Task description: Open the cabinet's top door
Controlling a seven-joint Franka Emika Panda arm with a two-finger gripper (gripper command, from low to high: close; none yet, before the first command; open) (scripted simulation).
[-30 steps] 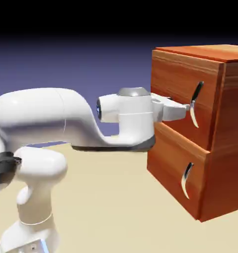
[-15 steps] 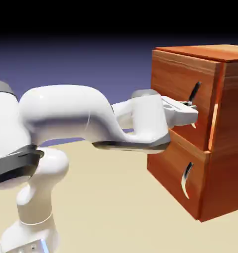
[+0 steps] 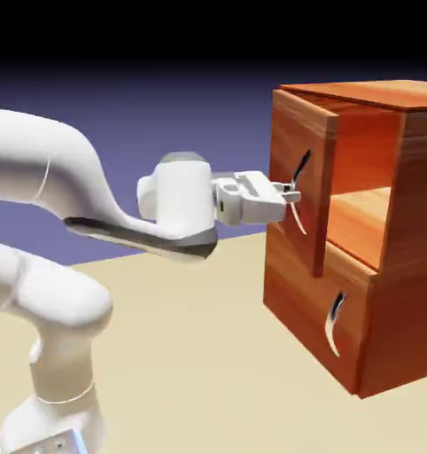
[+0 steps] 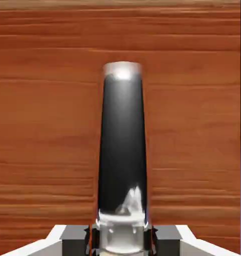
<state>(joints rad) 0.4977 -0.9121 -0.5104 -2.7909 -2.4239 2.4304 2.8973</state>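
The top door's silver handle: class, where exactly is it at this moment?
In the exterior view the handle sits right of centre on the swung-open top door, clamped in the gripper, above the lower door's handle.

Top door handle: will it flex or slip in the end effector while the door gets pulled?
Probably rigid: the handle looks like solid curved metal and shows no bend while clamped. Possibly slippery, given its glossy shine. The end effector is shut on it, and the top door already stands ajar, so the grip likely holds.
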